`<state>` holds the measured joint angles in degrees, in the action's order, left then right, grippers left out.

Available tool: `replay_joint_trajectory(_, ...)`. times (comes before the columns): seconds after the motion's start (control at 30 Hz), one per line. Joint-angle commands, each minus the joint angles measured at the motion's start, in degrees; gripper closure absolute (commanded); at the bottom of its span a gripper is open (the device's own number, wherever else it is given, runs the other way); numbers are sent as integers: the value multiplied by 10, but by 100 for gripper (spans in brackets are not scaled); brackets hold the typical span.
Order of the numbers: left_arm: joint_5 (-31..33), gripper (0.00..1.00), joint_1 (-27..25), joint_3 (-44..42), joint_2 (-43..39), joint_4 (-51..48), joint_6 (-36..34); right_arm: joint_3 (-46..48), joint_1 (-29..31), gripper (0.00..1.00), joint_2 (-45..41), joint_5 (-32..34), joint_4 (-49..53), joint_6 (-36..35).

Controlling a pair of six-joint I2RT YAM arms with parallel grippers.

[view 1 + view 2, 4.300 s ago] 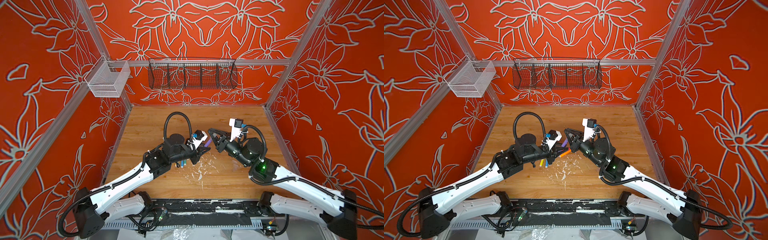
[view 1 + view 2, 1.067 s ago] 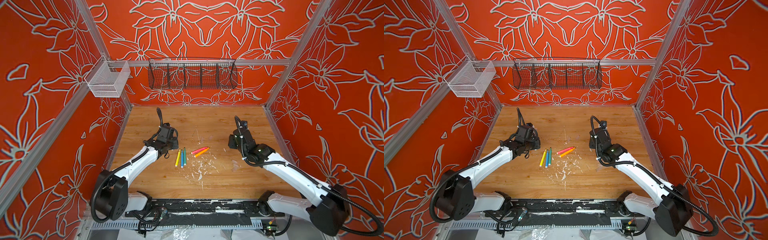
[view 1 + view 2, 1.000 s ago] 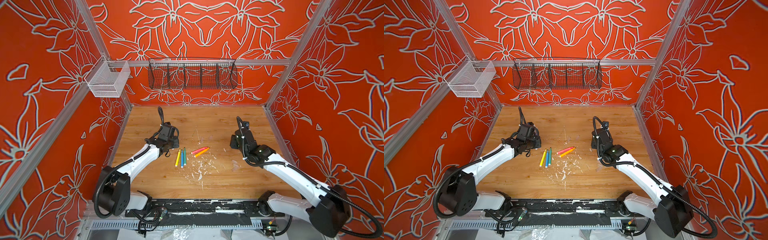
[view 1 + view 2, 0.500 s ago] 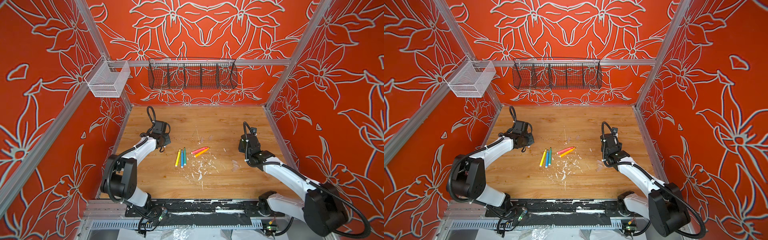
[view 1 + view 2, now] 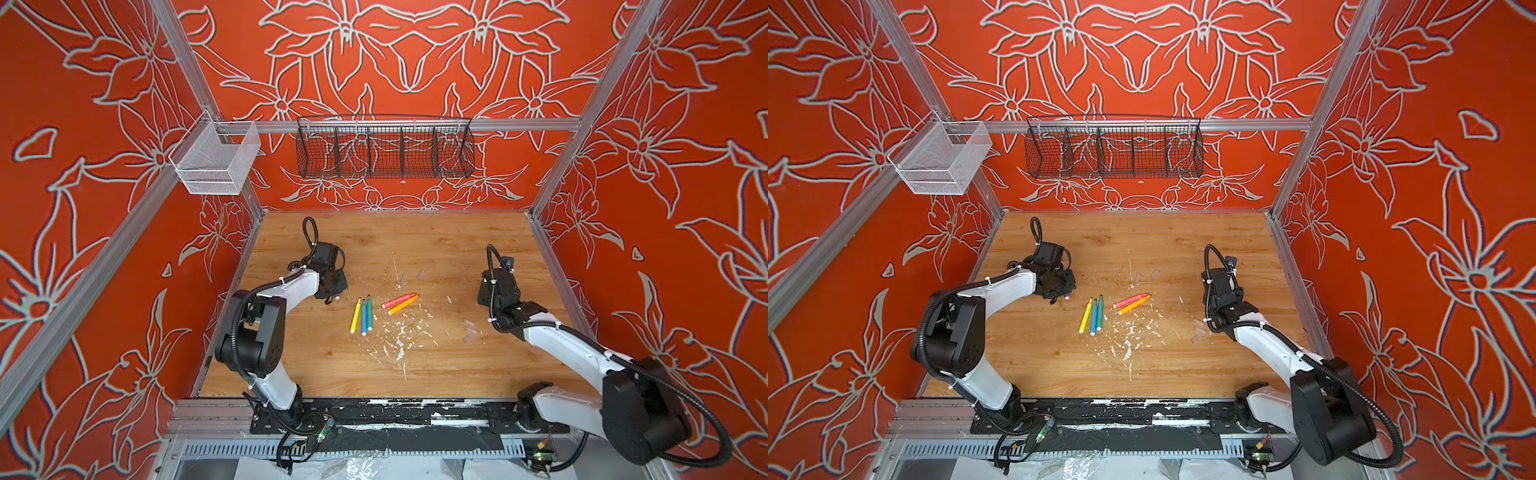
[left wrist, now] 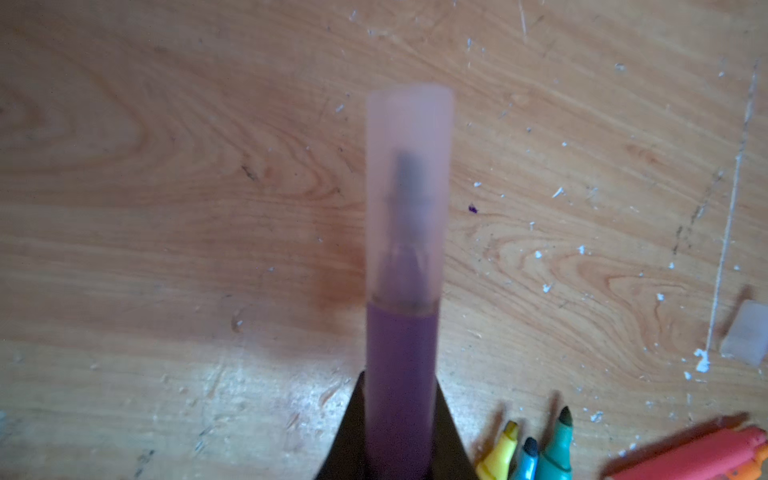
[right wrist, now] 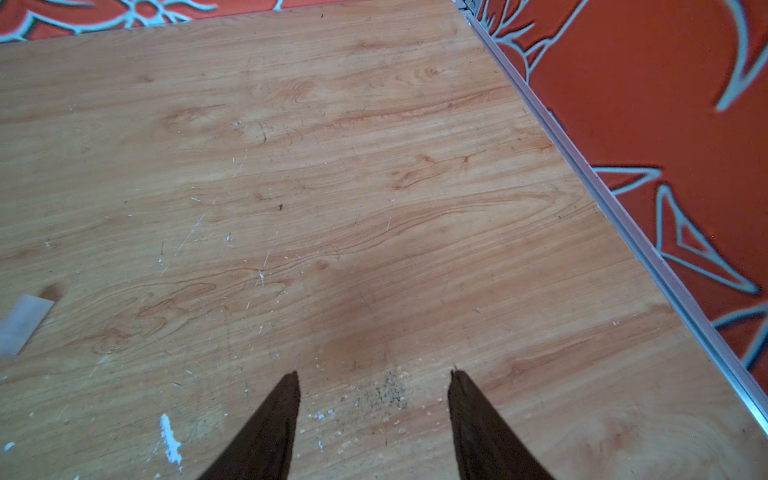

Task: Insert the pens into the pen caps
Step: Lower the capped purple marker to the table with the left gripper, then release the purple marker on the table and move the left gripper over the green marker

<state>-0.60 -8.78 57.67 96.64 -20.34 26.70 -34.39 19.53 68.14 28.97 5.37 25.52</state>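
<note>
In the left wrist view my left gripper (image 6: 401,374) is shut on the purple pen (image 6: 401,365), whose tip sits inside a clear pen cap (image 6: 409,195). In both top views this gripper (image 5: 332,286) hangs low over the table's left side. Yellow (image 5: 355,315), blue (image 5: 364,316) and green (image 5: 369,312) pens lie side by side at the centre, uncapped. The pink-red (image 5: 399,300) and orange (image 5: 403,304) pens lie just right of them. Loose clear caps (image 5: 421,274) (image 7: 23,324) rest on the wood. My right gripper (image 7: 374,374) is open and empty over bare wood at the right (image 5: 1219,291).
White paint flecks (image 5: 399,336) speckle the wood in front of the pens. More clear caps (image 5: 1199,328) lie by the right arm. A black wire basket (image 5: 384,149) and a white mesh bin (image 5: 216,166) hang on the walls. The right wall's metal rail (image 7: 623,216) runs close to my right gripper.
Both grippers have drawn apart from the middle and dropped low over the table, the left to the left side with the purple pen, the right toward the right wall.
</note>
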Motion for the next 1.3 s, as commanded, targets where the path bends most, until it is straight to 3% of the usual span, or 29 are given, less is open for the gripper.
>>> replay_joint_trajectory(0.0, -17, 100, -2, 18, 27, -6, 10, 14, -1, 41, -21, -13, -7, 10)
replay_joint_trajectory(0.23, -6, 98, -7, 55, 67, -45, 7, 42, -1, 41, -60, -27, -20, 10)
replay_joint_trajectory(0.3, -1, 88, -7, 58, 69, -51, 7, 48, -1, 41, -68, -29, -23, 10)
replay_joint_trajectory(0.5, -6, 68, -9, 60, 66, -53, 2, 60, -1, 39, -87, -28, -26, 12)
replay_joint_trajectory(0.7, 6, 61, -16, 69, 46, -64, -2, 63, -1, 38, -91, -32, -26, 11)
replay_joint_trajectory(0.83, 62, 60, -45, 64, -19, -88, -10, 63, -1, 38, -93, -32, -26, 11)
replay_joint_trajectory(1.0, 160, 59, -146, 19, -161, -128, -1, 72, -1, 38, -105, -30, -29, 12)
replay_joint_trajectory(1.27, 96, 55, -217, -109, -370, -128, 39, 91, -1, 38, -141, -32, -24, 18)
